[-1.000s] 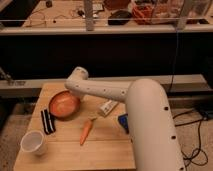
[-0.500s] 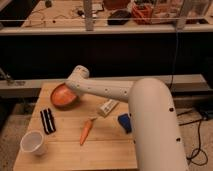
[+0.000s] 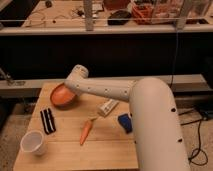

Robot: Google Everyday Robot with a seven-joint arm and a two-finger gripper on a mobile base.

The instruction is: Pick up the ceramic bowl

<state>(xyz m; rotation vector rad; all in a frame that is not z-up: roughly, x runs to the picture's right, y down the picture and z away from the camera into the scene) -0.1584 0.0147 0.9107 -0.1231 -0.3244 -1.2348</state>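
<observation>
I've got the gripper (image 3: 70, 89) over the far-left part of the table (image 3: 75, 152), right at the tilted ceramic bowl (image 3: 61, 95), gripping it by the rim, and it might slip off that glossy rim.

Arm (image 3: 107, 90) spans table (image 3: 75, 155) back edge, gripper (image 3: 75, 86) at ceramic bowl (image 3: 62, 95) (bowl tilted). Obstacles: black item (image 3: 47, 121), white cup (image 3: 33, 143), carrot (image 3: 86, 131), white packet (image 3: 108, 107), blue object (image 3: 125, 123). Front centre open.
</observation>
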